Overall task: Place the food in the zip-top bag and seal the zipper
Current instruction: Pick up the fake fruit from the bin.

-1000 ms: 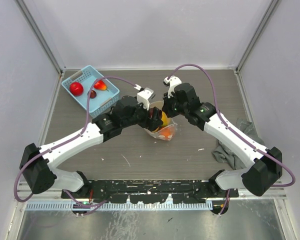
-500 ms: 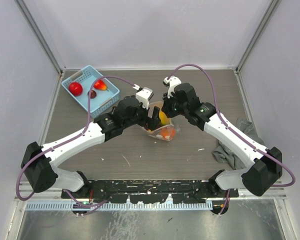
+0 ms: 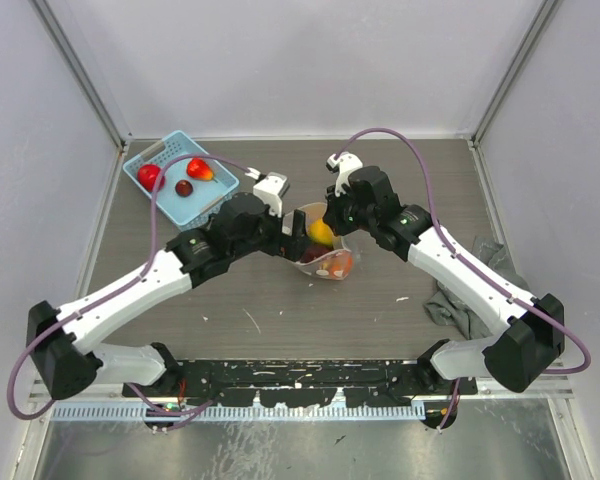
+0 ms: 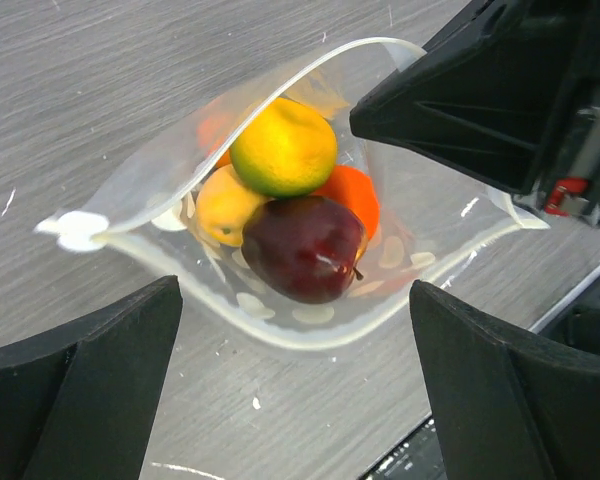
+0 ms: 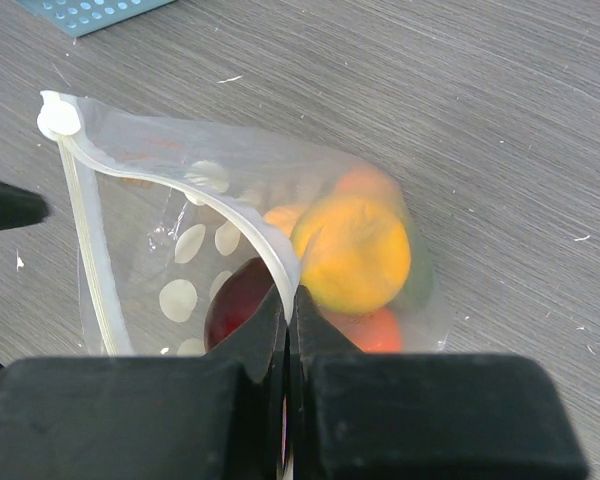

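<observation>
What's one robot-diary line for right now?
step: filling | left pincer: open above zip-top bag | right pincer: shut on bag's mouth edge | bag: unsealed, fruits inside | basket: three more fruits

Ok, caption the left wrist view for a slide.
Open left gripper faces the bag of fruit while the right gripper pinches its rim.

Zip-top bag [image 3: 330, 260] w/ food [image 3: 321, 232] mid-table btwn left gripper [image 3: 294, 228] & right gripper [image 3: 327, 218], maybe touching both; 3 fruits [image 3: 150, 176] in basket [image 3: 150, 150]
</observation>
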{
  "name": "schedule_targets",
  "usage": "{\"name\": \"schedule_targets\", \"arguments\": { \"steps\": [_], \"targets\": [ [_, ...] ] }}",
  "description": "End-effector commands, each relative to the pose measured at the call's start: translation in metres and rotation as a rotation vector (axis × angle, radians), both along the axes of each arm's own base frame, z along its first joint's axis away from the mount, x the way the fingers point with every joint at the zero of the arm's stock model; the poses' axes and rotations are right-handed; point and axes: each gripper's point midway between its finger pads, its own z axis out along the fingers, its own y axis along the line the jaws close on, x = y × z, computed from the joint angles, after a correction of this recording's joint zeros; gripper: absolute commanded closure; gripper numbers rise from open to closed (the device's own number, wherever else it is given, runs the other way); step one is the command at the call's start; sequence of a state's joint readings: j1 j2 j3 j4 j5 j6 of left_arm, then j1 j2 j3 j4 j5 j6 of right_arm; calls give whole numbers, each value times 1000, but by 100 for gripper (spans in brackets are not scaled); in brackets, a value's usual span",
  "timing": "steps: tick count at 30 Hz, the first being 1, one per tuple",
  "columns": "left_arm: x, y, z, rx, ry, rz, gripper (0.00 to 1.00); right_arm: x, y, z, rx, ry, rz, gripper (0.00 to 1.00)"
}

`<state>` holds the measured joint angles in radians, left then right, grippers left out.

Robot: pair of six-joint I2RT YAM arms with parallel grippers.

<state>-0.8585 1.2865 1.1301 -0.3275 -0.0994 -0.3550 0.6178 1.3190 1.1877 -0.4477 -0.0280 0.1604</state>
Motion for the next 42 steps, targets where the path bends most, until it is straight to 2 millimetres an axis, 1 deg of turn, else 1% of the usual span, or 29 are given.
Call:
{"name": "schedule_targets", "arguments": {
  "steps": [1, 4, 6, 8, 11, 14, 19, 24, 25, 28, 29, 32, 38, 42],
  "targets": [
    [-15, 20, 42, -108, 26, 89, 3, 4, 5, 31, 72, -78, -2, 99],
    [-19, 38, 40, -85, 55, 162, 3, 6, 5, 28, 69, -76, -4, 99],
    [-20, 55, 34, -30, 66, 215, 2, 7, 6, 27, 70, -77, -4, 99],
    [-20, 67, 35, 0, 74, 258, 1, 8, 6, 25, 69, -78, -6, 99],
    [-16, 83, 37, -7, 96, 311, 1, 8, 5, 24, 64, -81, -5, 99],
    [-7, 98, 37, -40, 139, 360, 1, 10, 0, 26, 54, -102, -25, 99],
    [18, 121, 24, -57, 231, 423, 1, 8, -5, 27, 52, -130, -35, 99],
    [56, 145, 8, -70, 273, 498, 1, 4, -3, 23, 69, -126, -18, 99],
    [66, 150, 0, -67, 290, 516, 1, 4, -3, 21, 71, -124, -17, 99],
    [94, 166, -9, -50, 305, 566, 1, 3, -4, 18, 76, -130, -22, 99],
    [104, 170, -17, -38, 324, 582, 1, 3, -4, 17, 74, -129, -23, 99],
    [136, 192, -24, -25, 331, 647, 1, 4, -5, 14, 66, -130, -22, 99],
    [195, 227, -41, -21, 327, 757, 0, 6, -5, 11, 62, -121, -33, 100],
    [231, 254, -52, -28, 325, 827, 0, 9, -8, 4, 38, -115, -54, 100]
  ]
}}
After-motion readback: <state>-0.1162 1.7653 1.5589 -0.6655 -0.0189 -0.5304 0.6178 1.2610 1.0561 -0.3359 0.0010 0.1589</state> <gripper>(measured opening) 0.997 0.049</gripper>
